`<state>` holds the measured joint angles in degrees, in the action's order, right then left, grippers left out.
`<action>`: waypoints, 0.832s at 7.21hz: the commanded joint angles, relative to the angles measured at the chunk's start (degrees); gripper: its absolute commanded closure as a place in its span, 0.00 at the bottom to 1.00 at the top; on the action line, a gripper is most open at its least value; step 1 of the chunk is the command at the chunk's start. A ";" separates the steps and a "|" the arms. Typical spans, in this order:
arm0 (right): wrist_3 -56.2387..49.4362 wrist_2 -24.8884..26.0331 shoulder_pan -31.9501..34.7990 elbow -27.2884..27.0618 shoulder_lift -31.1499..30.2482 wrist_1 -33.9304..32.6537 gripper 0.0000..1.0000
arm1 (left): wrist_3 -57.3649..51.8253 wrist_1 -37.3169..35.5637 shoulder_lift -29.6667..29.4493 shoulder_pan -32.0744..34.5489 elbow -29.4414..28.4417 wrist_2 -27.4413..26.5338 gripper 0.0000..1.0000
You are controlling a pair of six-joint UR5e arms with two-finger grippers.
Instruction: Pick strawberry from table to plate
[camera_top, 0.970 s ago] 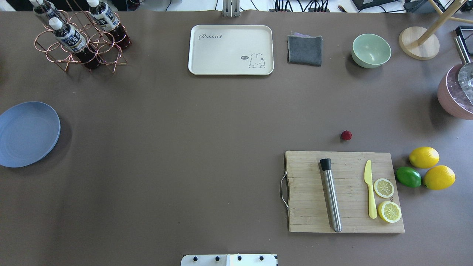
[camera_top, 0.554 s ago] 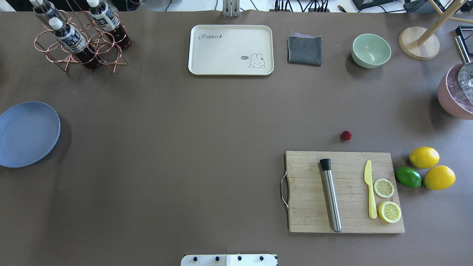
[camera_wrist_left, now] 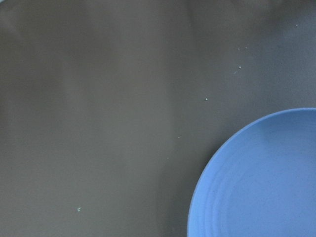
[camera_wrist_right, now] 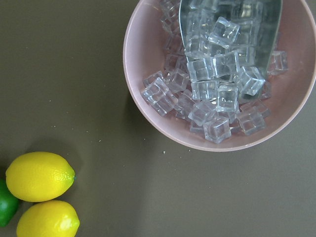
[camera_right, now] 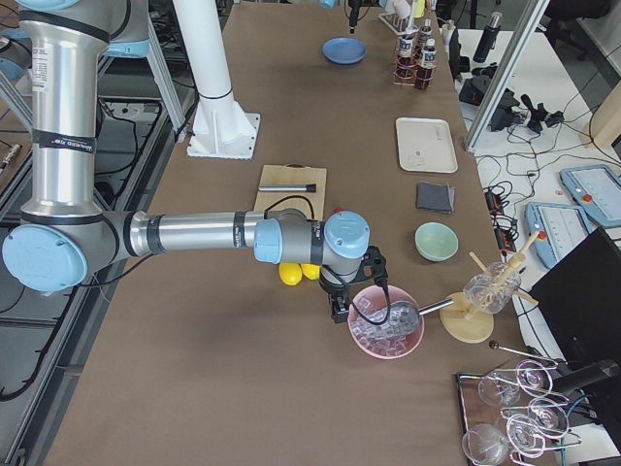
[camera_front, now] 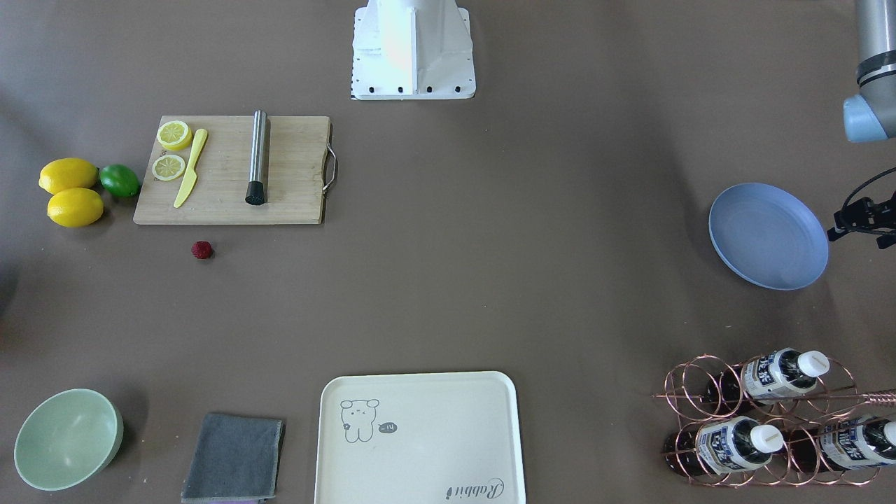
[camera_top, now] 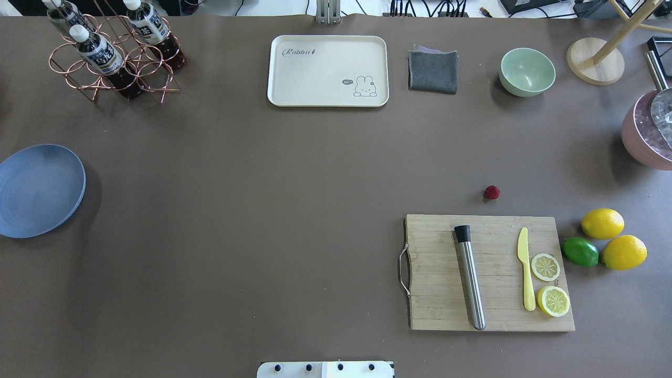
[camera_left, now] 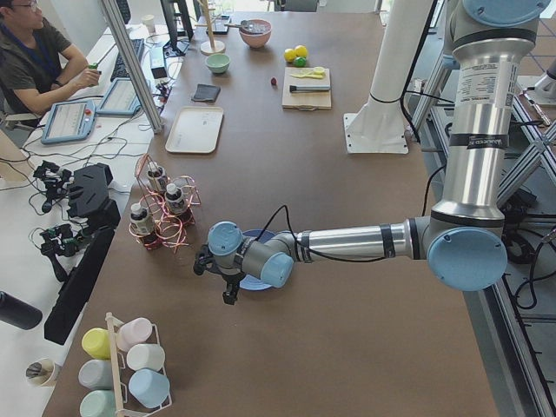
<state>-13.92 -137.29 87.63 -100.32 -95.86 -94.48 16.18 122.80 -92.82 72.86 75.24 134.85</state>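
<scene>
The strawberry (camera_top: 492, 192) (camera_front: 202, 250), tiny and dark red, lies alone on the brown table (camera_top: 262, 210), just beyond the far edge of the wooden cutting board (camera_top: 488, 273). At the table's far left edge sits the light blue plate (camera_top: 39, 191) (camera_front: 768, 236) (camera_wrist_left: 261, 182), with nothing on it. My left gripper (camera_left: 217, 276) hangs just outside the plate's outer side; it is open. My right gripper (camera_right: 340, 309) hovers between the lemons and the pink ice bowl, far from the strawberry; it is open too.
The board carries a steel muddler (camera_top: 470, 278), a yellow knife (camera_top: 525, 268) and two lemon slices. Two lemons (camera_top: 602, 223) and a lime (camera_top: 580, 251) lie to its right. The pink ice bowl (camera_wrist_right: 217, 74), green bowl (camera_top: 527, 72), grey cloth (camera_top: 433, 71), cream tray (camera_top: 328, 71) and bottle rack (camera_top: 113, 52) line the edges.
</scene>
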 commanded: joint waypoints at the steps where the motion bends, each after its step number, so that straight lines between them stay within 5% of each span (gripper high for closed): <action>1: 0.21 -1.04 0.00 0.04 -0.21 0.35 0.00 | 3.33 4.38 -0.17 -3.42 -2.46 -0.11 0.09; 2: 0.21 -1.22 0.00 0.04 -0.21 0.26 0.00 | 3.33 4.29 -0.17 -3.43 -2.56 -0.11 0.13; 5: 0.29 -1.23 0.00 -0.23 -0.21 0.17 0.00 | 3.33 4.38 -0.08 -3.51 -3.17 -0.20 0.71; 6: 0.29 -1.23 0.00 -0.23 -0.21 0.17 0.00 | 3.33 4.29 -0.08 -3.43 -3.17 -0.20 0.81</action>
<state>-13.65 -138.51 87.63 -100.49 -96.06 -94.29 19.51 127.15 -92.91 69.38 72.13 134.67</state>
